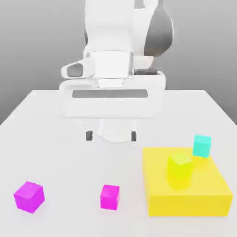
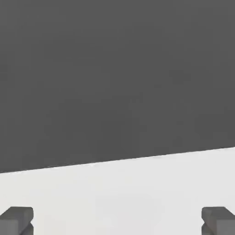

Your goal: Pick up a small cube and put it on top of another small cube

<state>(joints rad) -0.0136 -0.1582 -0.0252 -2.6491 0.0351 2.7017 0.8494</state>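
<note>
Our pincer [image 1: 111, 135] hangs spread wide and empty above the desk [image 1: 55, 152], well apart from the small cube [image 1: 109, 196].

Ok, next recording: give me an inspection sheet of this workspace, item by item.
Surface: white table, flat, pale.
Job's things: small hot-pink cube on the table, untouched; turquoise cube at the yellow block's far edge.
Clutter: large flat yellow block; yellow-green cube on it; larger magenta cube at the exterior view's left.
Grippers: gripper open, empty, above the table behind the cubes.
Cables: nothing seen.
Surroundings: plain grey backdrop.
</note>
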